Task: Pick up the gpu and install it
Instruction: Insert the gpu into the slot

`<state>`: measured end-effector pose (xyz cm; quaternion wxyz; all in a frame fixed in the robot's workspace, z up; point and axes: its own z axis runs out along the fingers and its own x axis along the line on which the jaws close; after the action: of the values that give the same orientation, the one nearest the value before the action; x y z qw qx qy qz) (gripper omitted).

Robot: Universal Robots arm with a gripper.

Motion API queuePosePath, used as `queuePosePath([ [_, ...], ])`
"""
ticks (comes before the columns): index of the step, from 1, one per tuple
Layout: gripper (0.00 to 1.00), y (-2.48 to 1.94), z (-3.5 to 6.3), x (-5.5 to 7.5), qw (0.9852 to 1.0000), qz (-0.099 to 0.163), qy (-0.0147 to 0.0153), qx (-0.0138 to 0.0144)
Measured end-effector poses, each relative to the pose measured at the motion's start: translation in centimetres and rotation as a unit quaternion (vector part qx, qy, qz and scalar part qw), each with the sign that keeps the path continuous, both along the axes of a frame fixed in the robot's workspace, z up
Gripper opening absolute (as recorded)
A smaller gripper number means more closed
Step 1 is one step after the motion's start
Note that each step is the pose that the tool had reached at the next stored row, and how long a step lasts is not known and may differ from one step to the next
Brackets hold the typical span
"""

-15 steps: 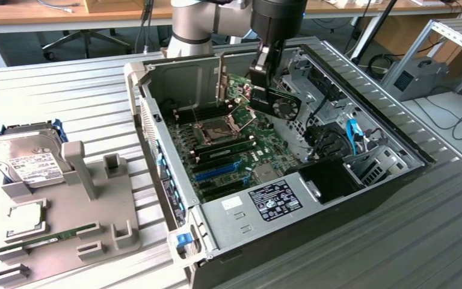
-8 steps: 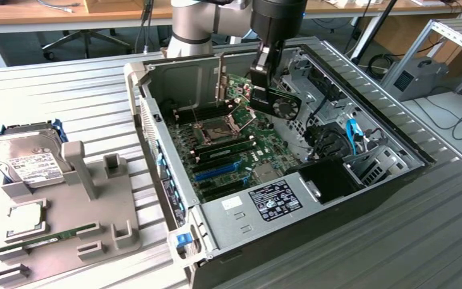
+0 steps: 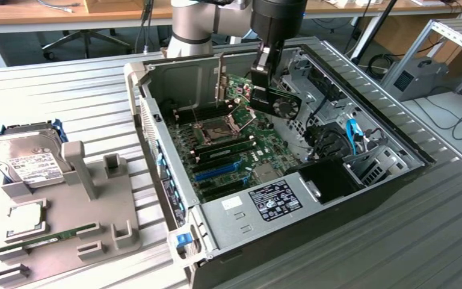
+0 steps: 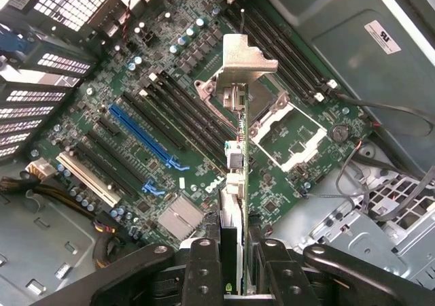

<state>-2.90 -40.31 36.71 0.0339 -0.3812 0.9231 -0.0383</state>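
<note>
Ribbed aluminium table (image 3: 55,90) carries one open grey and black metal computer case (image 3: 147,84), lying on its side with its green motherboard (image 3: 247,138) facing up. One arm reaches steeply down from the far edge into the case. Its black gripper (image 3: 261,83) hangs above the board, near the silver square processor socket (image 4: 285,136).

The two black fingers (image 4: 202,272) are partly closed and press on opposite faces of the gpu (image 3: 281,102), a small green circuit card with a round black fan. The card hangs clear of the board, tilted, with its fan turned toward the exterior view's right. In the wrist view it stands edge-on (image 4: 234,183) with its bent silver metal bracket (image 4: 246,56) at the far end, over the edge of the processor socket.

At the exterior view's left a grey plastic holder (image 3: 94,205) bears one silver hard drive (image 3: 30,162), one square chip (image 3: 26,217) and one narrow green memory stick (image 3: 50,236).
</note>
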Motion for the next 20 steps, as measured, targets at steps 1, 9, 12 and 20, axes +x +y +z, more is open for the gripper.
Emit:
queuePosePath([
  [1,0.26,0.00,0.00,0.00,1.0000,0.002,0.0000,0.0000],
  [9,0.26,0.00,0.00,0.00,0.9999,0.012,0.0000,0.0000],
  [12,0.26,0.00,0.00,0.00,0.9999,0.017,0.0000,0.0000],
  [20,0.26,0.00,0.00,0.00,0.9996,0.028,0.0000,0.0000],
])
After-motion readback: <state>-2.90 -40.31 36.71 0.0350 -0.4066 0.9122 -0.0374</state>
